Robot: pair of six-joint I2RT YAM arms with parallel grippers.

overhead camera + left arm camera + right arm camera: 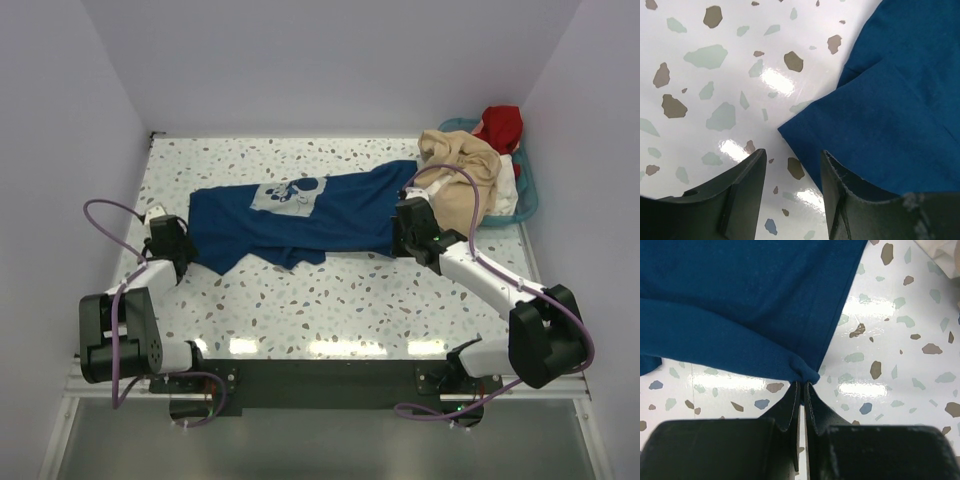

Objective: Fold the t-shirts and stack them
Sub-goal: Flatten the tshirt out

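Observation:
A dark navy t-shirt (300, 215) with a white print lies spread across the middle of the speckled table, partly folded along its near edge. My right gripper (399, 248) is shut on the shirt's near right corner; in the right wrist view the navy cloth (740, 305) bunches right at the pinched jaws (804, 384). At the shirt's left end my left gripper (186, 258) stands open. In the left wrist view its jaws (792, 152) straddle bare table, with the navy hem (890, 110) lying against the right finger (840, 185).
A teal basket (527, 195) at the back right holds a beige t-shirt (465, 165), a red one (500, 125) and a white one (508, 195). Walls close in the table on the left, back and right.

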